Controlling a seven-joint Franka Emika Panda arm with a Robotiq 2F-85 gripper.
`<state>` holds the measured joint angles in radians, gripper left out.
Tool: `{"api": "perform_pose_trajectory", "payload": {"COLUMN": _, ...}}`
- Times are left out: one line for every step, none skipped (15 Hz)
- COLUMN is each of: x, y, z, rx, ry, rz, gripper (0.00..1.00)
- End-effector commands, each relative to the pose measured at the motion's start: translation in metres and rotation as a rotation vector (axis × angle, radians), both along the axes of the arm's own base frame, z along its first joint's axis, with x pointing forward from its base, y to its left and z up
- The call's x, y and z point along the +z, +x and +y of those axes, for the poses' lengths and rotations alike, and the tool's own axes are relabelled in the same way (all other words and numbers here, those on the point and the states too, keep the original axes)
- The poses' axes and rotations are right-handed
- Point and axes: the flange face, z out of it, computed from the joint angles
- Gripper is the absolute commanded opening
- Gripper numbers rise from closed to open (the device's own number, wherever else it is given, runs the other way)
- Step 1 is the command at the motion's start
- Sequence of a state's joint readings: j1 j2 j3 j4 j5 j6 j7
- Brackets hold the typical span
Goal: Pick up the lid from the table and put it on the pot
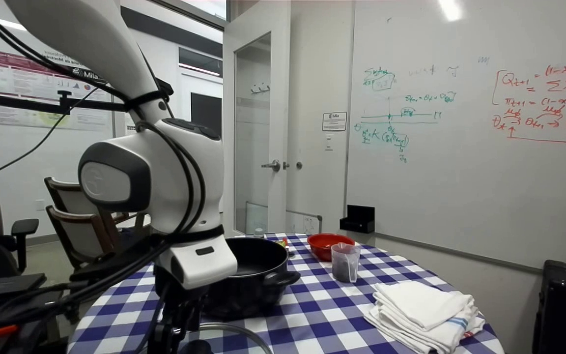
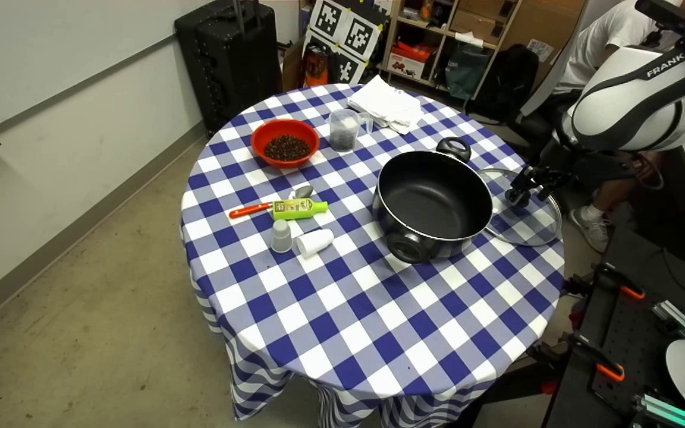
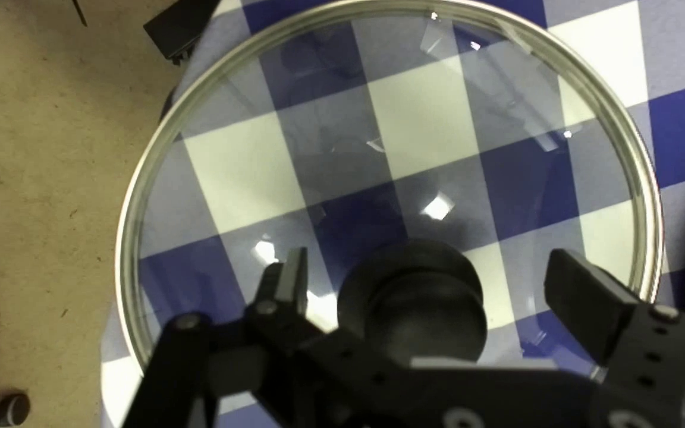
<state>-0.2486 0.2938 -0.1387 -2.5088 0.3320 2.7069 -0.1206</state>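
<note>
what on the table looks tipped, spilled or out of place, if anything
A small white cup lies on its side in an exterior view; it looks tipped over because the greyish container beside it stands. No spill shows around it. The lid also lies close to the edge of the table.

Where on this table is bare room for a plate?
In an exterior view, the checked blue-white tablecloth is bare from the round black pot and tapered white cup to its near edge; a smaller patch separates pot and round red bowl. Crowded beside the pot: black gripper above round transparent lid.
</note>
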Motion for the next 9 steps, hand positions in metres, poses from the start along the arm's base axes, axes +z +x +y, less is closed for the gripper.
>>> {"api": "perform_pose_trajectory", "payload": {"x": 0.0, "y": 0.014, "z": -0.014, "rx": 0.012, "ry": -0.014, "rz": -0.003, "gripper": 1.0}}
{"api": "perform_pose_trajectory", "payload": {"x": 0.001, "y": 0.016, "z": -0.016, "rx": 0.014, "ry": -0.018, "rz": -0.006, "gripper": 1.0}}
{"api": "perform_pose_trajectory", "payload": {"x": 0.002, "y": 0.017, "z": -0.018, "rx": 0.016, "ry": -0.021, "rz": -0.008, "gripper": 1.0}}
{"api": "perform_pose_trajectory", "payload": {"x": 0.002, "y": 0.019, "z": -0.019, "rx": 0.021, "ry": -0.023, "rz": -0.012, "gripper": 1.0}}
{"api": "perform_pose_trajectory", "payload": {"x": 0.002, "y": 0.022, "z": -0.019, "rx": 0.031, "ry": -0.022, "rz": -0.014, "gripper": 1.0}}
{"api": "perform_pose_trajectory", "payload": {"x": 0.002, "y": 0.024, "z": -0.019, "rx": 0.039, "ry": -0.019, "rz": -0.015, "gripper": 1.0}}
{"api": "perform_pose_trajectory", "payload": {"x": 0.002, "y": 0.026, "z": -0.017, "rx": 0.045, "ry": -0.017, "rz": -0.018, "gripper": 0.9}}
{"api": "perform_pose_trajectory", "payload": {"x": 0.002, "y": 0.028, "z": -0.016, "rx": 0.05, "ry": -0.016, "rz": -0.02, "gripper": 0.74}}
{"api": "perform_pose_trajectory", "payload": {"x": 0.002, "y": 0.029, "z": -0.015, "rx": 0.056, "ry": -0.015, "rz": -0.023, "gripper": 0.67}}
